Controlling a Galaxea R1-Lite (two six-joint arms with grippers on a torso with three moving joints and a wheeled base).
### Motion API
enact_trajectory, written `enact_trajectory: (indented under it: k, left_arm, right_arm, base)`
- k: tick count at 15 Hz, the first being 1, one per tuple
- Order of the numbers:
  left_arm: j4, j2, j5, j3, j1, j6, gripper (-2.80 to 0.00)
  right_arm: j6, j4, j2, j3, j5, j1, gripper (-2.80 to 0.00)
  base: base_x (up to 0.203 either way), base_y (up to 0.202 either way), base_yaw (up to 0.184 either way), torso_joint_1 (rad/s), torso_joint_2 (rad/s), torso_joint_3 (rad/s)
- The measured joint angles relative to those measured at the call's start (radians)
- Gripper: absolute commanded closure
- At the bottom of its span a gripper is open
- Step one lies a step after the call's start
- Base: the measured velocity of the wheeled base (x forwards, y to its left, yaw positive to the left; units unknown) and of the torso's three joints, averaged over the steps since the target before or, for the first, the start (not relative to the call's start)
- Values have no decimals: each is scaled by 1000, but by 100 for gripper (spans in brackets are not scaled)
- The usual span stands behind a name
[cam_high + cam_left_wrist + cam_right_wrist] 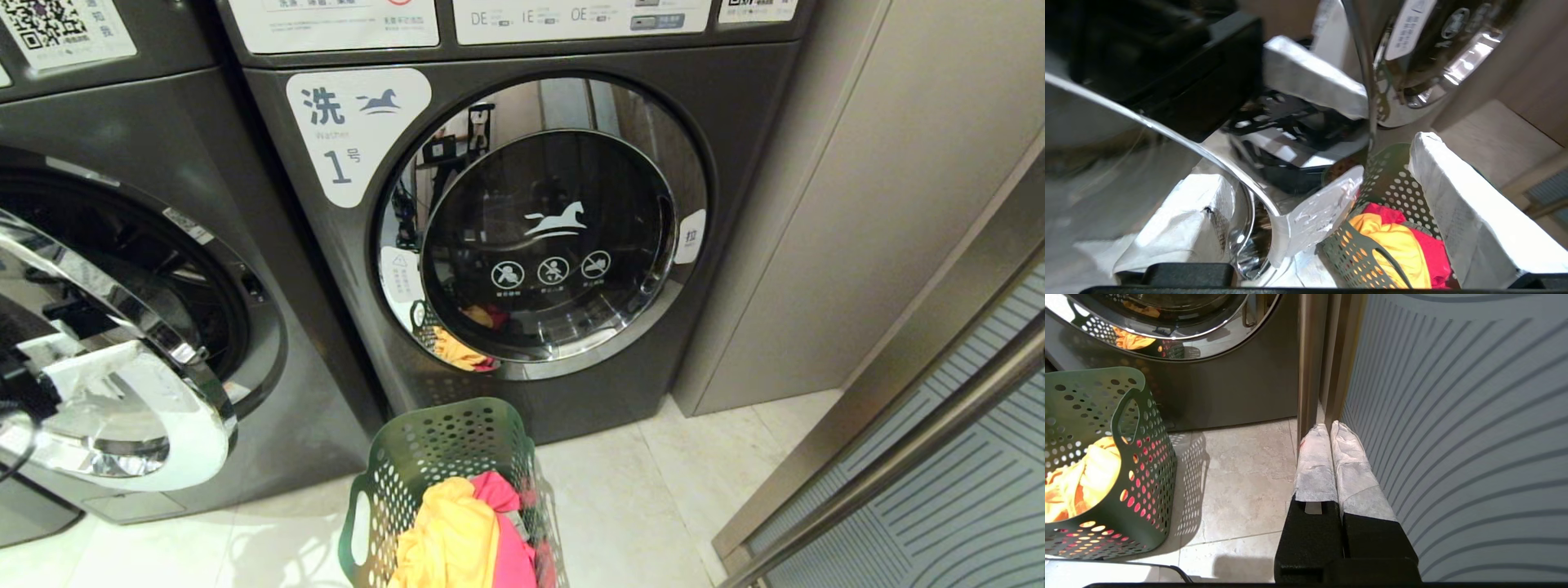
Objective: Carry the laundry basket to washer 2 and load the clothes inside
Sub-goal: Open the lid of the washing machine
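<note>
Pale marble-look floor tiles (645, 506) run beneath two dark grey front-loading washers. Centre in the head view stands the washer labelled "1" (359, 131), its chrome-ringed glass door shut and mirroring the basket. On the left, a second dark grey washer (269, 245) has its chrome-ringed door (122, 384) swung open toward the camera; no number shows on it. On the floor before the machines sits the green plastic laundry basket with round holes (441, 457), holding a bright yellow-orange garment (449, 539) and a pink-red garment (510, 555).

The left wrist view shows the left tool (1298, 204), its white-wrapped fingers (1466, 220) spread wide and holding nothing, one on either side of the open door's chrome rim, with the basket just beyond. Only the right wrist view shows the right tool (1333, 433), its white-wrapped fingers pressed together and empty, hanging over the tiles beside a grey panel with curved stripes (1453, 416), well apart from the basket. Only the left arm appears in the head view.
</note>
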Motion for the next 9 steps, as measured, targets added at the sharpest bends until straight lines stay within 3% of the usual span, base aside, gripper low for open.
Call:
enact_trajectory:
  k: [3, 6, 7, 8, 9]
  left_arm:
    - [210, -209, 145, 28, -7, -8, -280]
    - [544, -439, 363, 29, -6, -4, -280]
    - [575, -515, 452, 28, 0, 0, -280]
    - [502, -587, 543, 24, 7, 12, -280]
    - [484, -656, 680, -6, 15, 13, -280]
  right_arm:
    - [0, 0, 0, 0, 0, -1, 0]
    - [0, 0, 0, 0, 0, 0, 0]
    - [0, 0, 0, 0, 0, -1, 0]
    - [0, 0, 0, 0, 0, 0, 0]
    - [0, 0, 0, 0, 1, -2, 0]
  base:
    - [0, 0, 0, 0, 0, 0]
    - [0, 0, 0, 0, 0, 0]
    - [0, 0, 0, 0, 0, 0]
    - [0, 0, 0, 0, 0, 0]
    - [0, 0, 0, -3, -37, 7]
